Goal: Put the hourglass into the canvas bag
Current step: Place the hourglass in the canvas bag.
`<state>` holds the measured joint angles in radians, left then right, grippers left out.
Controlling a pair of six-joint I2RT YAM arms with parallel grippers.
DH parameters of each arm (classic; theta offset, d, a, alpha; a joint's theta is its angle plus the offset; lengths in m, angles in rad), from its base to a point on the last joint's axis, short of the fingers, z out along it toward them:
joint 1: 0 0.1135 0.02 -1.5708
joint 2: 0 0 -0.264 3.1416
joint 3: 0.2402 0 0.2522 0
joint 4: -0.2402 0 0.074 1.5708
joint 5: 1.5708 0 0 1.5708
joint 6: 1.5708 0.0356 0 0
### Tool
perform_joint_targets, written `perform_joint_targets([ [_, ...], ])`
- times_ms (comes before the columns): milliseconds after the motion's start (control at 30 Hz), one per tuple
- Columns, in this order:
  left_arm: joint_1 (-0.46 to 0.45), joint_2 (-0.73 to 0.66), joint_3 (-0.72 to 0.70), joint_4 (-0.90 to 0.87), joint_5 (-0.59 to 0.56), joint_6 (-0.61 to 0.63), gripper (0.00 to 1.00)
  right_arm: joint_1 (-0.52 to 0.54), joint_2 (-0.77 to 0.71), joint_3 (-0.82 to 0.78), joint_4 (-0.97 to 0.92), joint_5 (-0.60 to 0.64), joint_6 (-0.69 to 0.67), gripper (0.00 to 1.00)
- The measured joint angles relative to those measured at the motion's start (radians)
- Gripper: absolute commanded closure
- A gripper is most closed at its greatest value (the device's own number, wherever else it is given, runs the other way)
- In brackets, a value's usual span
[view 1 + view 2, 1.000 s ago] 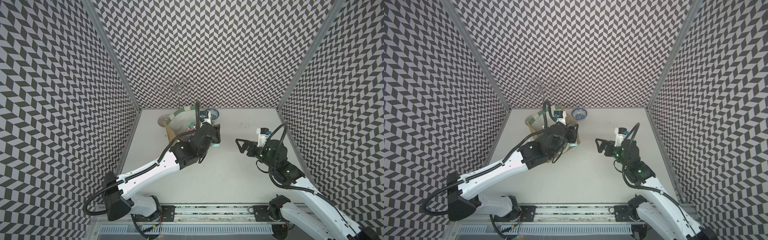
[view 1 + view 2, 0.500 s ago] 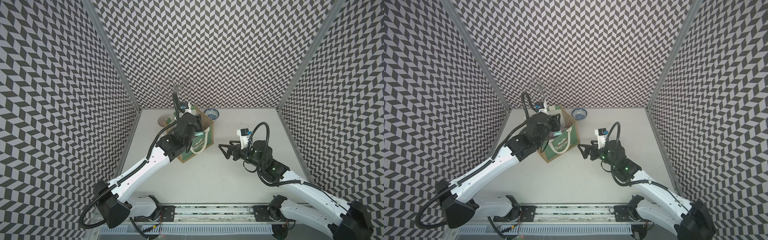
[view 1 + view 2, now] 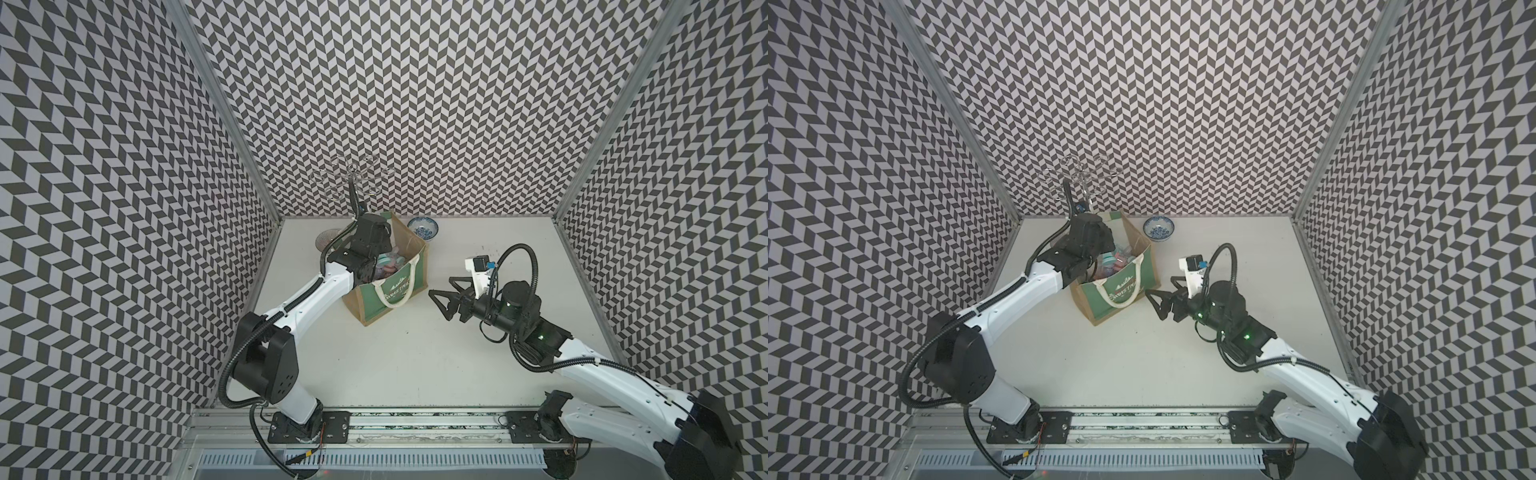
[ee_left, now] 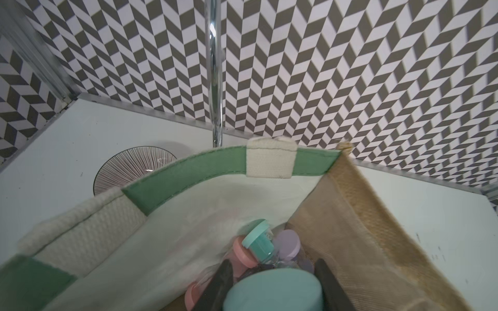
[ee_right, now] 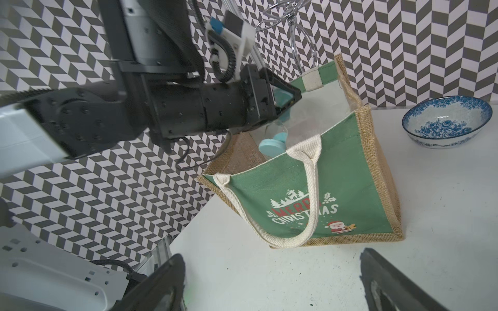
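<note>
Light is falling bright and even from overhead in both top views; the white table (image 3: pixel 415 353) is reading clean, without blown-out patches. Shadows are lying soft and faint under the arms and beside the canvas bag (image 3: pixel 376 305). The patterned walls are bowing outward toward the frame edges. In the left wrist view the chrome pole (image 4: pixel 215 80) is carrying a bright glare streak, and the hourglass (image 4: pixel 272 290), close to the lens, is sitting out of focus. In the right wrist view the fingers (image 5: pixel 161 285) of the right gripper (image 5: pixel 270 255) are blurring at the frame edge, while the bag's lettering is showing sharp.
</note>
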<state>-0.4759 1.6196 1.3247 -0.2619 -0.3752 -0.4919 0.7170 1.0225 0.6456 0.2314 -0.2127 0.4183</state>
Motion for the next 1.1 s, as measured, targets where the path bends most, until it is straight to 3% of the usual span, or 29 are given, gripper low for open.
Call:
perform_joint_targets([
  [267, 0.014, 0.086, 0.003, -0.006, 0.012, 0.0, 0.58, 0.0, 0.014, 0.0, 0.02, 0.002, -0.009, 0.01],
  [833, 0.014, 0.091, 0.003, -0.008, 0.004, -0.014, 0.33, 0.0, 0.005, 0.0, 0.037, 0.098, -0.011, 0.01],
  [967, 0.014, 0.05, 0.003, -0.022, 0.008, -0.011, 0.27, 0.0, -0.002, 0.007, 0.01, 0.166, -0.013, 0.01],
  [1100, 0.017, -0.077, 0.003, -0.027, 0.01, 0.004, 0.16, -0.013, -0.003, 0.05, -0.051, 0.263, -0.021, 0.01],
])
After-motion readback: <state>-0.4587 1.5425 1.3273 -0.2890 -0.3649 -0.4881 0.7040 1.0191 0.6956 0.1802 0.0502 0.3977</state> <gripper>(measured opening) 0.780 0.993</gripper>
